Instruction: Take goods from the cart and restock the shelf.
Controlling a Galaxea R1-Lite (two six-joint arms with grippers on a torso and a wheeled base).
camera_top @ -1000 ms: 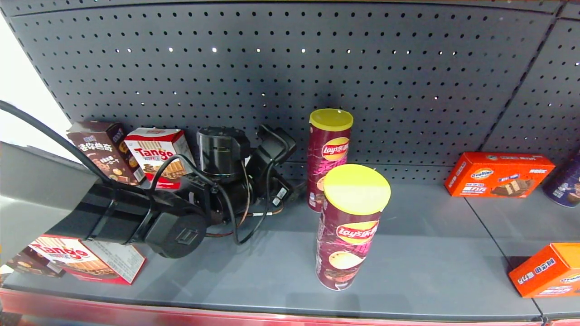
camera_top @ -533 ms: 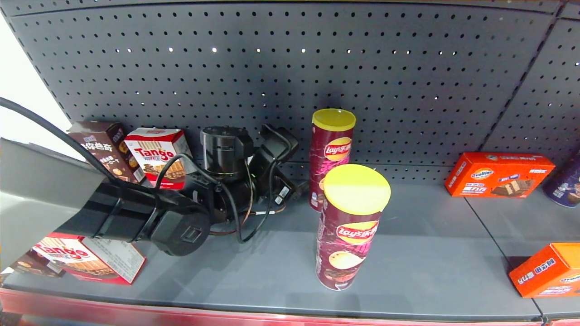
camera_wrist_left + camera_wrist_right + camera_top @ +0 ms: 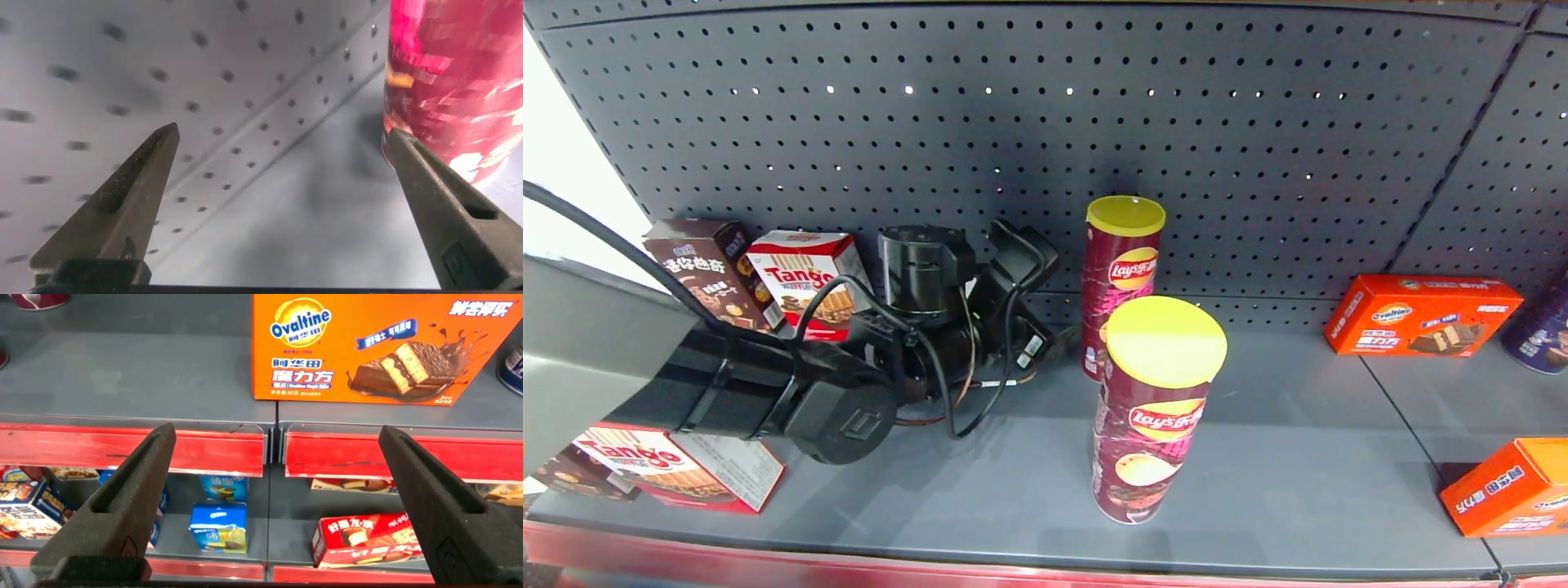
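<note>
- Far can (image 3: 1121,286): tall tube of crisps, maroon wrap with a yellow lid. It stands upright at the back of the shelf (image 3: 1298,457), close to the pegboard (image 3: 1045,122).
- Near can (image 3: 1156,408): same maroon wrap and yellow lid, upright, directly in front of the far can toward the shelf's front edge.
- Left arm (image 3: 752,392): black, with cables looped around it. It lies low over the shelf from the left edge, its wrist between the wafer boxes (image 3: 805,278) at the rear left and the far can.
- Left claw (image 3: 278,135): spread wide and holding nothing. It points at the pegboard's foot, with one finger just beside the far can's lower side.
- Right claw (image 3: 278,433): spread wide and holding nothing. It faces red shelf rails, with an orange carton (image 3: 364,347) on the shelf beyond.
- Orange box (image 3: 1421,314): lies flat at the rear right, well apart from both cans.
</note>
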